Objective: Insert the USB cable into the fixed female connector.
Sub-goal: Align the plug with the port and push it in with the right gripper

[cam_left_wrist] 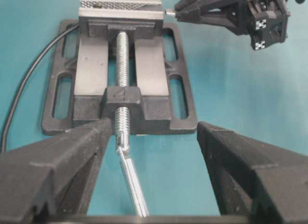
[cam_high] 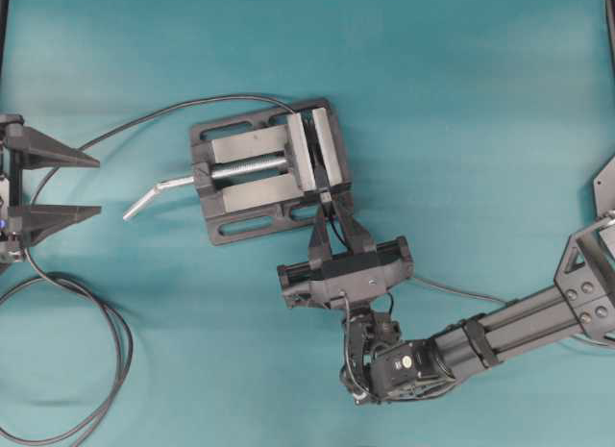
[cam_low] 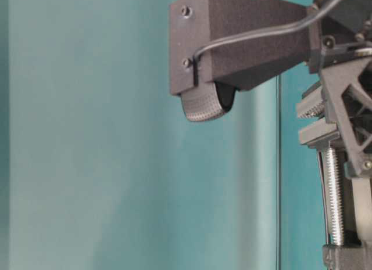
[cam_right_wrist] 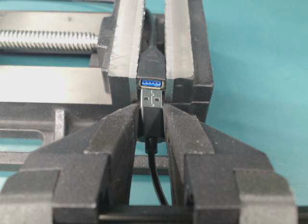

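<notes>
**Plug tip at the socket mouth: alignment is the risk**

The right gripper [cam_right_wrist: 151,119] is clamped on the black rectangular plug of the thin dark USB cable [cam_right_wrist: 151,115], whose metal tip sits just at the blue-tongued mouth of the small black fixed female connector [cam_right_wrist: 151,72]. That connector is pinched between the two silver jaw faces of the dark grey metal vise [cam_high: 269,168], at about five o'clock on the vise in the overhead view.

What could go wrong, in my judgement: the tip looks nearly centred, yet a slight tilt or sideways offset would make it butt against the socket rim. The plug could then slip back between the fingers, or the socket could be pushed deeper between the jaw faces. The cable trailing toward six o'clock might also tug the plug askew.

The left gripper [cam_high: 72,186], at nine o'clock, stands wide and holds nothing.

Count: one plug, one socket, one vise, two grippers, one looped dark cable [cam_high: 96,312].
</notes>
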`<state>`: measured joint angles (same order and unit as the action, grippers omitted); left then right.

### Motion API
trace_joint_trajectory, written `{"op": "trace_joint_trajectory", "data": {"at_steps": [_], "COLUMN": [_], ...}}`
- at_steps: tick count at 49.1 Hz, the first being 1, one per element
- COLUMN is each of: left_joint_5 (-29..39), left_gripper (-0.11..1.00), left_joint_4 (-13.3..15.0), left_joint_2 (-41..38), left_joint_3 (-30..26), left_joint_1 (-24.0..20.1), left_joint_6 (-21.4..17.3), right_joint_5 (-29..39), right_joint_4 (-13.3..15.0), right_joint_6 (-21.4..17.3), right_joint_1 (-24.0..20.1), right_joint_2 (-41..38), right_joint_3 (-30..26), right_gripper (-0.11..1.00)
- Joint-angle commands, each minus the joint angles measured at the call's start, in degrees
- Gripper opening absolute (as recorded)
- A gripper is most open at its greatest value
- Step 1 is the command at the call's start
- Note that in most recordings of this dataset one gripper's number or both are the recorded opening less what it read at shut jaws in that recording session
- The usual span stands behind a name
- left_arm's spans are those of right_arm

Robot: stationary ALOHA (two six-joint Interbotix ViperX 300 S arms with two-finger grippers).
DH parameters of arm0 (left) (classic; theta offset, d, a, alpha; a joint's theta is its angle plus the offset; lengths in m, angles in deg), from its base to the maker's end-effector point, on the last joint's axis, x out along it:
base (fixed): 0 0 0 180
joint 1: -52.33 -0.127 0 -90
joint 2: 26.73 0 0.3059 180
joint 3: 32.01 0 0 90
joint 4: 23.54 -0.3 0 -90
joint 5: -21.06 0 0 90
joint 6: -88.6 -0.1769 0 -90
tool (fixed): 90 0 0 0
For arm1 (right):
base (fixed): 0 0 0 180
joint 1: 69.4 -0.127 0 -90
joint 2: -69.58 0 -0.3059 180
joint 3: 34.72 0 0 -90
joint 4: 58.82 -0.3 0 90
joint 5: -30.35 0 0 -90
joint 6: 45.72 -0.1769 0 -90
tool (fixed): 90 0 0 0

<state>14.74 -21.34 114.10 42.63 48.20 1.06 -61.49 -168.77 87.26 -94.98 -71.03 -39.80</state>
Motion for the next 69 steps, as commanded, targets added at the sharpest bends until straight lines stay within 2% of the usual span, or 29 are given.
{"op": "trace_joint_trajectory", "data": {"at_steps": [1, 69], "left_joint_5": [-0.53, -0.53], "left_gripper": [0.88, 0.88], "left_joint_4": [-0.09, -0.18], "left_joint_2": [-0.26, -0.35], "left_joint_3": [-0.88, -1.14], "left_joint_1": [0.18, 0.09], "left_joint_6": [-0.70, -0.70], "right_joint_5": [-0.18, 0.35], "right_joint_4": [0.44, 0.44], "right_joint_6": [0.09, 0.18], "right_joint_1": [0.35, 1.93], "right_joint_2": [3.08, 4.04], "right_joint_3": [-0.35, 0.09], "right_gripper": [0.20, 0.20]}}
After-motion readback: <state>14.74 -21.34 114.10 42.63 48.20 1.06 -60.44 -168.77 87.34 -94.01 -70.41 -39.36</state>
